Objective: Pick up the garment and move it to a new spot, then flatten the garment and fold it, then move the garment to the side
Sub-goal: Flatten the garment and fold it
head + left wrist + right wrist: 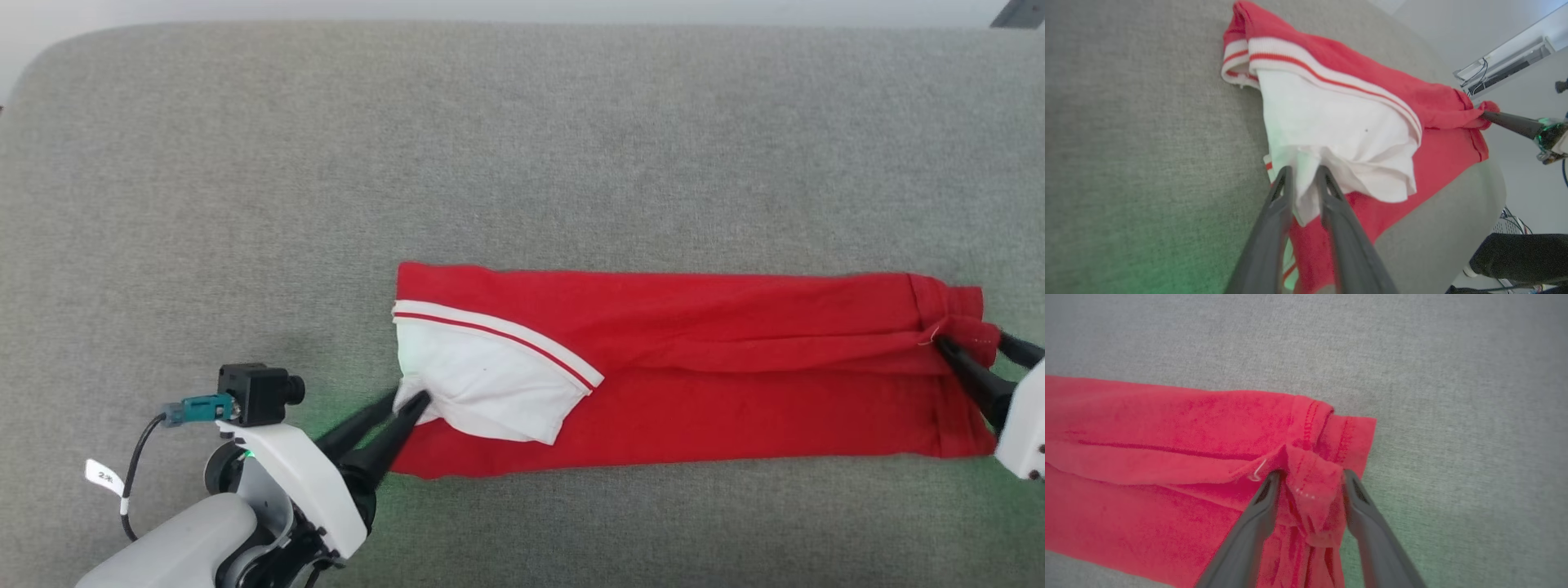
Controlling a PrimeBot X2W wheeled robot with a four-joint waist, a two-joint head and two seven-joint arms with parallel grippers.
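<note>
Nearest: left pincer (pixel 408 398), near-left, fingers pointing far-right into the left end of the garment (pixel 694 359). The fingers are narrowly parted with a tuck of the white panel (pixel 482 384) between them. Cannot tell whether the tuck is gripped or loose.

Right pincer (pixel 971 339) is at the garment's right end. Its fingers stand clearly apart, straddling a slack bunch of the red hem (pixel 951 302); read as released.

The garment lies flat on the grey table (pixel 490 147), near-right of centre, folded into a long band. Its long axis runs left to right, so each pincer sits at one end: cloth extends rightward from the left pincer and leftward from the right. The left arm is nearer overall.

Judgement: the next fold would carry one end over the other along this axis, and the right end needs a fresh grip first.
</note>
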